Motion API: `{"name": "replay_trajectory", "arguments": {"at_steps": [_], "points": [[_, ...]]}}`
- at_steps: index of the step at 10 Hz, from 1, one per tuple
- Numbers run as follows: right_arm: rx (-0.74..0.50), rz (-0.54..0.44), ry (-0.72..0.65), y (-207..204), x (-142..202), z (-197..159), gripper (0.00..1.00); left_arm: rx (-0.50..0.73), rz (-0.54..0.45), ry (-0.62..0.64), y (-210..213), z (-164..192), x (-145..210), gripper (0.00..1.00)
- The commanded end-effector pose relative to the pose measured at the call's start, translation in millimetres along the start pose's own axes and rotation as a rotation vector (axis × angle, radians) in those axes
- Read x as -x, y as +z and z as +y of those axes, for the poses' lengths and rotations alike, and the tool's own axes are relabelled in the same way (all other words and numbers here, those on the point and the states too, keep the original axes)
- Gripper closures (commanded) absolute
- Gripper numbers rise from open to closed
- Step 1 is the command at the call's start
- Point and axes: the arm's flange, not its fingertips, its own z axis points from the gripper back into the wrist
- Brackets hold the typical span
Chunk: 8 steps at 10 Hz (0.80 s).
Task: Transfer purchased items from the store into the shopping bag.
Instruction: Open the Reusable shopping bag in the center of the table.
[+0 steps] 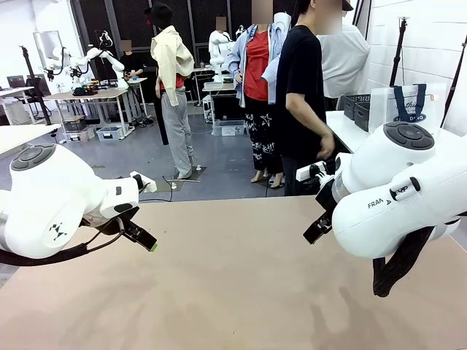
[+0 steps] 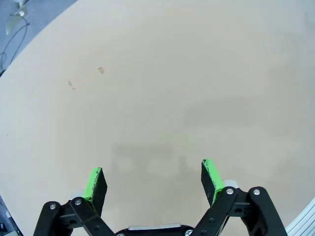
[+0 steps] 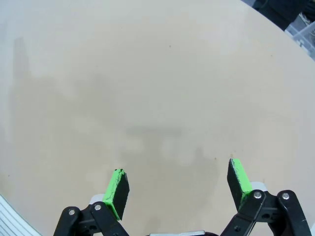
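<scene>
left claw: the left claw (image 2: 152, 169) has its jaws wide apart with nothing between them; green pads (image 2: 96, 179) face each other over bare surface
left claw, front view: the left claw (image 1: 142, 237) points down and toward the middle, just above the bench, touching nothing
right claw: the right claw (image 3: 176, 168) is spread just as wide and holds nothing; its green pads (image 3: 238, 174) hang over its own shadow
right claw, front view: the right claw (image 1: 319, 228) is tucked beside its arm, clear of the surface
bench: a tan bench (image 1: 233, 292), with a few small pale scuffs (image 2: 101, 70) in the left wrist view
left arm: the white left arm (image 1: 51, 204) carries a small dark emblem, no words readable
right arm: the white right arm (image 1: 408, 197) shows the letters "FRAN" in dark print, the rest hidden
shopping bag: the shopping bag (image 1: 408, 102) stands upright on a white side bench (image 1: 343, 127) behind the right arm, well apart from both claws; navy handles up, navy oval logo with white letters too small to read whole, lower part hidden by the arm
basket: a dark lattice basket (image 1: 357, 109) sits just left of the bag
person: a person (image 1: 303, 95) in a black top stands at the far edge beside the side bench, one hand (image 1: 325, 149) low
</scene>
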Motion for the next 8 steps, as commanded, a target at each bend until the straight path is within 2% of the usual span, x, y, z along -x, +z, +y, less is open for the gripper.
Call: {"name": "replay_trajectory", "arguments": {"at_steps": [1, 8], "points": [[0.0, 0.0, 0.0, 0.0, 0.0, -0.1, 0.0, 0.0, 0.0, 0.003, 0.0, 1.2, 0.6, 0.0], [0.0, 0.0, 0.0, 0.0, 0.0, -0.1, 0.0, 0.0, 0.0, 0.003, 0.0, 1.2, 0.6, 0.0]]}}
